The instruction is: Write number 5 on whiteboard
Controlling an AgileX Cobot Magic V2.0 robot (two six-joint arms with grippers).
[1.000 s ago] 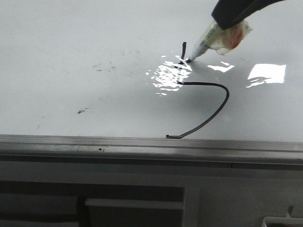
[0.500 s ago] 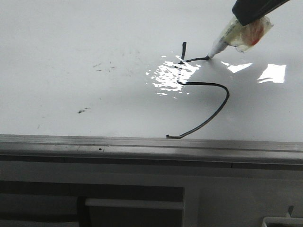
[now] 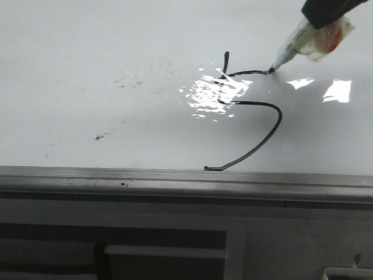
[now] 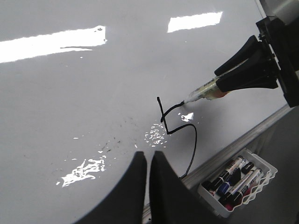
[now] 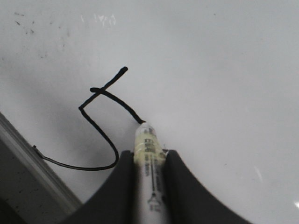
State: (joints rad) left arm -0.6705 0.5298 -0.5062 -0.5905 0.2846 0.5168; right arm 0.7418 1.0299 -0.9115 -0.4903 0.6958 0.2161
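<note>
On the large glossy white whiteboard [image 3: 87, 46], the right pincer [image 5: 149, 161] is clamped on a clear-barrelled marker [image 3: 297, 46] drawing the thin black number 5 [image 3: 250, 116]'s top bar; light, even tip contact matters. The left pincer [image 4: 149, 163] hangs closed, empty.

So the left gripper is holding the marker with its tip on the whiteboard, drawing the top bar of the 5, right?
Not quite: the right gripper holds the marker, as the right wrist view shows. The left gripper is shut with nothing in it and sits off the line. The rest stands: the tip is on the whiteboard, at the end of the top bar of the number 5.
</note>
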